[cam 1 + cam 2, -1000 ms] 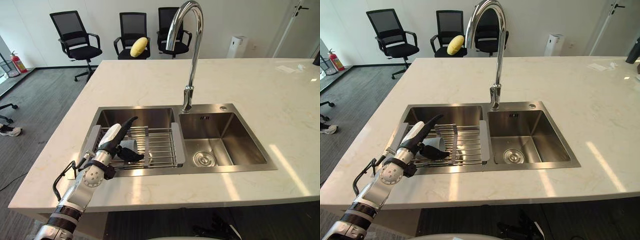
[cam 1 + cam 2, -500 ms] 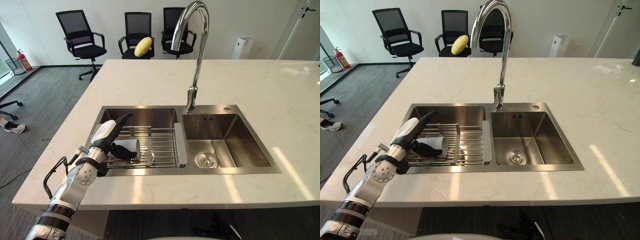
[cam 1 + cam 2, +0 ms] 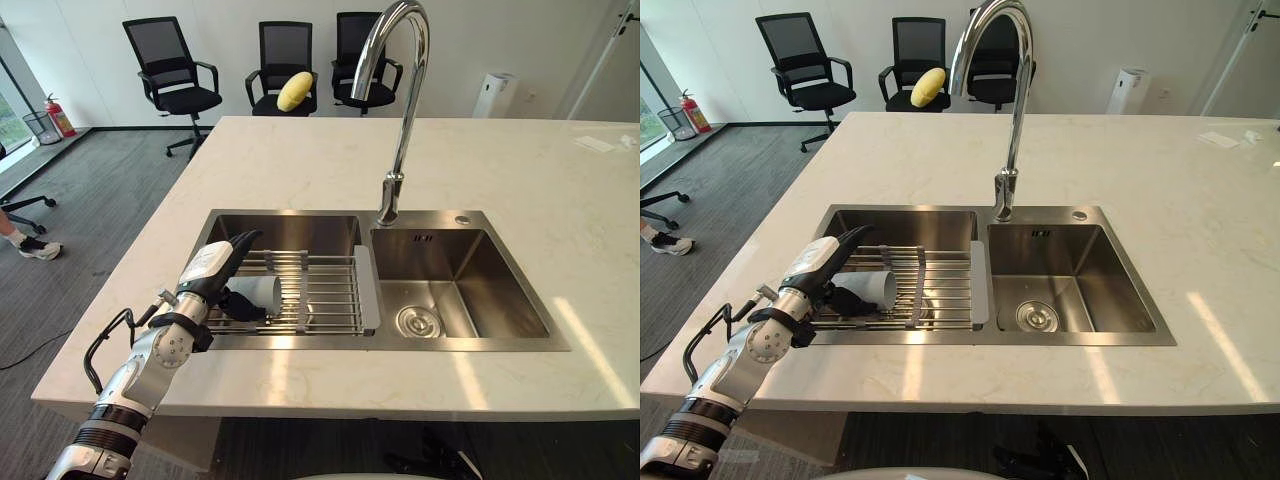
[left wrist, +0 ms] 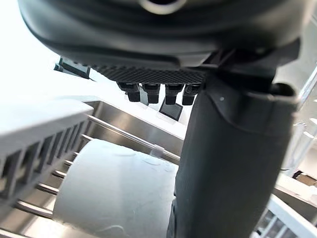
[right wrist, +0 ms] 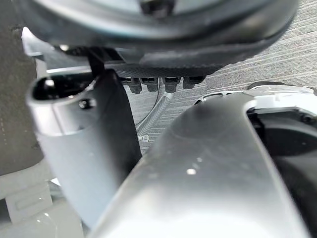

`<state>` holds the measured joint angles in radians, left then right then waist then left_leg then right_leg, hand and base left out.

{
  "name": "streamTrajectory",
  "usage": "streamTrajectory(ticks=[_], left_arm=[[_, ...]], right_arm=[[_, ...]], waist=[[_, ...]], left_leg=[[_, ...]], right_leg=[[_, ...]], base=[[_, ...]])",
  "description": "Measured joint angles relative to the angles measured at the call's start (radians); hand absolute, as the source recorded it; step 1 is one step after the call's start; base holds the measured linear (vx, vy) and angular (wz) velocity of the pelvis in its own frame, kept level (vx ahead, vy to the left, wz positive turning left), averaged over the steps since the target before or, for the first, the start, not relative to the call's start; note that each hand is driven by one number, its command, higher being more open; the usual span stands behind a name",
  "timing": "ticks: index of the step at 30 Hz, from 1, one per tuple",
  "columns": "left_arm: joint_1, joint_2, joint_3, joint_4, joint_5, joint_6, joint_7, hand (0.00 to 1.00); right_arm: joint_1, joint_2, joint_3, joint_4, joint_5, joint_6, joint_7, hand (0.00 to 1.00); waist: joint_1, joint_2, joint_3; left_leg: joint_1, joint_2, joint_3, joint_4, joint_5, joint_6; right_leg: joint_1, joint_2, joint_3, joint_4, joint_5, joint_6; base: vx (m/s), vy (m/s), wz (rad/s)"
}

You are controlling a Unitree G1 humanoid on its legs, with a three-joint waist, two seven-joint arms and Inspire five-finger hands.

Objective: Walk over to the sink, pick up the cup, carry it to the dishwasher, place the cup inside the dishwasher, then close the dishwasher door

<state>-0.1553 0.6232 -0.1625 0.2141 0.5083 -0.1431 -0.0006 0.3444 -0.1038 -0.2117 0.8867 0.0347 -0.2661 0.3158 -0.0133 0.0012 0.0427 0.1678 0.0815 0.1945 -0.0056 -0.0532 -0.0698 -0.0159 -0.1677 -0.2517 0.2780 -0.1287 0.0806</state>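
Observation:
A pale grey cup (image 3: 265, 293) lies on its side on the wire rack (image 3: 322, 296) over the left basin of the steel sink (image 3: 460, 345). My left hand (image 3: 207, 275) reaches in from the counter's near left edge. Its dark fingers stretch above the cup and its dark thumb lies against the cup's near side, not closed round it. In the left wrist view the cup (image 4: 114, 188) rests on the rack bars beside the dark thumb (image 4: 233, 163). My right hand (image 5: 84, 148) hangs over grey carpet, fingers relaxed and holding nothing.
A tall chrome faucet (image 3: 400, 110) rises behind the divider between the basins. The pale marble counter (image 3: 300, 160) surrounds the sink. Black office chairs (image 3: 170, 70) stand beyond it, one with a yellow object (image 3: 294, 91) on it. Grey carpet lies to the left.
The whole view has shifted, so the camera moved. My left hand stays at the cup on the rack; a little more of the cup shows past the thumb.

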Motion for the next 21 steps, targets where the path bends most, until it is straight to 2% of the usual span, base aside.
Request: streamTrajectory(ticks=[10, 21], left_arm=[[-0.041, 0.032, -0.062, 0.032, 0.072, 0.025, -0.014, 1.0], [-0.072, 0.061, -0.122, 0.061, 0.083, 0.035, -0.088, 1.0]], right_arm=[[-0.001, -0.001, 0.003, -0.003, 0.0, 0.0, 0.011, 1.0], [0.003, -0.012, 0.024, -0.02, 0.0, 0.0, 0.017, 1.0]], waist=[[-0.003, 0.002, 0.001], [-0.008, 0.004, 0.002]], left_leg=[[0.0, 0.0, -0.001, 0.002, 0.0, 0.0], [0.007, 0.002, 0.011, 0.005, 0.0, -0.001]], right_leg=[[0.0, 0.0, -0.001, 0.001, 0.0, 0.0], [0.0, 0.0, 0.01, 0.007, 0.0, 0.0]], base=[[0.0, 0.0, 0.0], [0.0, 0.0, -0.02]])
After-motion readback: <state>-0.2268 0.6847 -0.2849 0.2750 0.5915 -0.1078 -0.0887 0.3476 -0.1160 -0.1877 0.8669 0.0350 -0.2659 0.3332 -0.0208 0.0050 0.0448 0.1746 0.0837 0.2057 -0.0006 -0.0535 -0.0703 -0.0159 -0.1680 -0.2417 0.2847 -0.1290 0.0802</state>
